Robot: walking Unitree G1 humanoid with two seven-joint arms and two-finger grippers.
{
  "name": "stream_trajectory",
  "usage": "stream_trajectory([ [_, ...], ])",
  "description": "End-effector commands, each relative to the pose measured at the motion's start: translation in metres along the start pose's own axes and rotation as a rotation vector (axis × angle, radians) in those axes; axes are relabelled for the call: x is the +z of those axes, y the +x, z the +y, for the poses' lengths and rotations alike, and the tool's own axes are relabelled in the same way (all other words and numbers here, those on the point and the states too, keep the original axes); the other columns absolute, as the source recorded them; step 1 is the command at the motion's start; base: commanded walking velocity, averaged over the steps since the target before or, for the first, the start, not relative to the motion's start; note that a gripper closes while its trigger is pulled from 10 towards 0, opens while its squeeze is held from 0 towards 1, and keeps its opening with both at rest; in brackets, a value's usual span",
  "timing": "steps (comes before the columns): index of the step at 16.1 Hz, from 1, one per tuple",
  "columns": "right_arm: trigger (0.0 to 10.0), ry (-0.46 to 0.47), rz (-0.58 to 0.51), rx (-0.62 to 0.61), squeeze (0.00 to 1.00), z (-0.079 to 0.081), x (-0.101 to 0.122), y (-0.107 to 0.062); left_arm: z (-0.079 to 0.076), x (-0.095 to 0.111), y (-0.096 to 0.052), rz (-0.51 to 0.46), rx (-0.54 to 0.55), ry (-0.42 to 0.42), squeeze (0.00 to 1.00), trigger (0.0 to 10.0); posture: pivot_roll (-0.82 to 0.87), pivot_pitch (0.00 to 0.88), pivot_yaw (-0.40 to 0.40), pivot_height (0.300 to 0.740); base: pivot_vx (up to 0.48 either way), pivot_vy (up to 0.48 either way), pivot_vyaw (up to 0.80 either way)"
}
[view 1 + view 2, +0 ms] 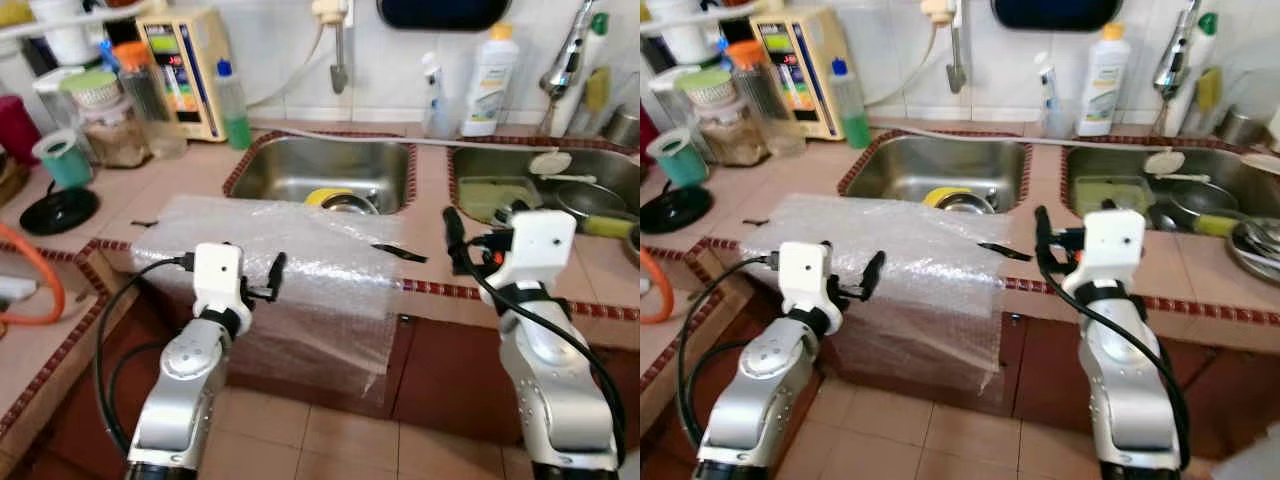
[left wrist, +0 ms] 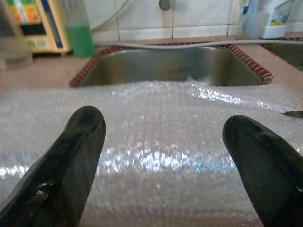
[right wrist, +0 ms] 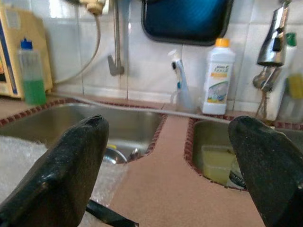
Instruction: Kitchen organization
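Fingers of both grippers stand apart, holding nothing: left gripper (image 2: pixel 163 156) just before the bubble wrap (image 1: pixel 290 262) draped over the bench (image 1: pixel 440 290) edge by the sink (image 1: pixel 325 170), right gripper (image 3: pixel 168 165) above bare bench.

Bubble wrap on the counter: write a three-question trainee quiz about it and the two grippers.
1. True or false: the bubble wrap sheet lies wholly on the countertop.
2. Which gripper faces the sheet? A) left gripper B) right gripper
3. Fill in: the yellow-rimmed bowl sits in the ___.

Key
1. False: its front part hangs over the counter edge.
2. A. The left wrist view looks straight across the sheet with fingers spread; the right gripper points at bare counter between the sinks, also open.
3. Left sink.
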State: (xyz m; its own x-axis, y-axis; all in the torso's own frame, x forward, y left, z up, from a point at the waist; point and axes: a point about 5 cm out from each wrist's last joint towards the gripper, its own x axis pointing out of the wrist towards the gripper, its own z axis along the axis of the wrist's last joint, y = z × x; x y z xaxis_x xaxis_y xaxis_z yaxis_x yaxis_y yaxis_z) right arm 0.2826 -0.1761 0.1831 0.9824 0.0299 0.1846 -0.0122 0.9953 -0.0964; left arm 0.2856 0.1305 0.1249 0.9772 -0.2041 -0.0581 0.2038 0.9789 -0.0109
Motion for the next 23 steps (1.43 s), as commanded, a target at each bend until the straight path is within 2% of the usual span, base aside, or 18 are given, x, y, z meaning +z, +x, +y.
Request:
stream_trajectory([
  [1,10.0,0.003,-0.007,-0.006,0.0,-0.0009,0.0023,0.0004,-0.0014,0.0059,0.0014,-0.018,-0.03,0.013,0.0,10.0,-0.03,0.0,0.099,0.74,0.0,0.0,0.0],
  [3,10.0,0.005,-0.007,-0.007,0.0,-0.0006,0.002,0.0004,-0.0004,0.0054,0.0015,-0.01,-0.025,-0.048,0.0,10.0,-0.03,0.0,0.099,0.74,0.0,0.0,0.0],
  [17,10.0,0.019,0.003,-0.009,0.0,-0.0011,0.0013,-0.0007,-0.0037,0.0011,0.0015,0.022,-0.046,-0.057,0.0,10.0,-0.04,0.0,0.096,0.74,0.0,0.0,-0.78],
  [23,10.0,0.016,0.0,0.003,0.0,0.0011,0.0014,-0.0013,-0.0074,0.0023,0.0011,0.012,-0.072,-0.054,0.0,10.0,-0.04,0.0,0.092,0.74,0.0,0.0,0.0],
])
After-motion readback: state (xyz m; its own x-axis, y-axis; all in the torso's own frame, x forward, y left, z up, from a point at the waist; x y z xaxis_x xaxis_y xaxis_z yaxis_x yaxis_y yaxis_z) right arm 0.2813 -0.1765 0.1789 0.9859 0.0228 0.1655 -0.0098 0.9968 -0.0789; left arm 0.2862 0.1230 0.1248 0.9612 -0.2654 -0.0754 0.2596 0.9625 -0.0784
